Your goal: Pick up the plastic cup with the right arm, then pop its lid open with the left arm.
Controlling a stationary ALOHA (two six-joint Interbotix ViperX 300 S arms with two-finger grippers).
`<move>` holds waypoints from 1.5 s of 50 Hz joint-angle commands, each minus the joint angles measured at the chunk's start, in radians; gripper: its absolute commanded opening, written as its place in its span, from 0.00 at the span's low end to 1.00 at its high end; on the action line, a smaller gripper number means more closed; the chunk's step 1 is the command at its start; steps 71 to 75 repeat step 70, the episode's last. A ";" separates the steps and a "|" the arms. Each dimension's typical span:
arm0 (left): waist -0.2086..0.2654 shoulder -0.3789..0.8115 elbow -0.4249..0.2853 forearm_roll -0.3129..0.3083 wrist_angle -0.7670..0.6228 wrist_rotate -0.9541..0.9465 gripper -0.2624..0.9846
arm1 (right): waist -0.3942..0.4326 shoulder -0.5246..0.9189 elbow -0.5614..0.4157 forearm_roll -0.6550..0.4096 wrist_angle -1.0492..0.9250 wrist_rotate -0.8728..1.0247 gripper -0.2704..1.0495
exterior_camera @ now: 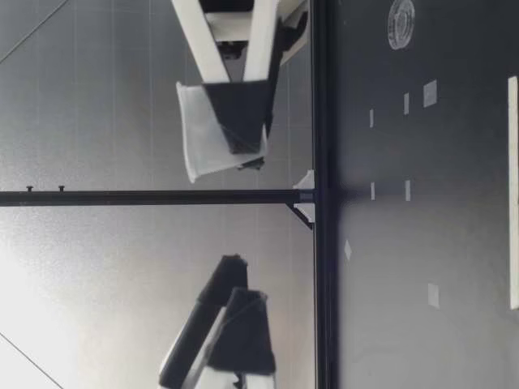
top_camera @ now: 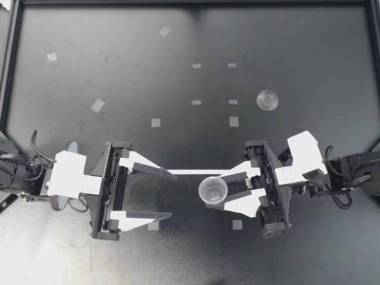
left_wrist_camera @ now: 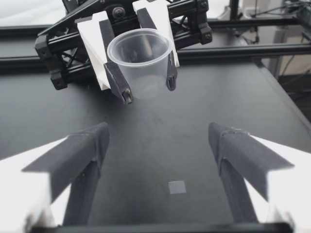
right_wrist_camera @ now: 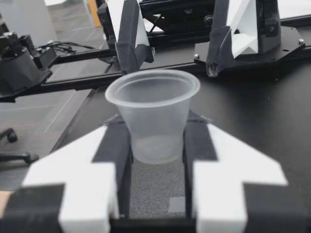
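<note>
- Done, by my judgement: the cup point(top_camera: 212, 190) is off the bench point(top_camera: 119, 71), clamped from two sides in the right jaws, near mid-bench.
- Not done: the left jaws stand wide apart and empty, facing the cup without touching it.
- The wrist views show the cup point(exterior_camera: 203, 138) upright, well above the bench.
- The top view shows a clear round thing point(top_camera: 268, 100) lying well apart from both jaws. The wrist views miss it.
</note>
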 commanded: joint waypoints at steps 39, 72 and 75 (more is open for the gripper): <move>0.005 -0.008 -0.018 -0.002 0.003 -0.003 0.79 | 0.005 -0.008 -0.008 0.002 0.006 0.000 0.34; 0.005 -0.008 -0.014 -0.002 0.003 -0.002 0.79 | 0.005 -0.008 -0.012 -0.002 0.026 0.000 0.34; 0.005 -0.008 -0.014 -0.002 0.003 -0.002 0.79 | 0.005 -0.008 -0.012 -0.002 0.026 0.000 0.34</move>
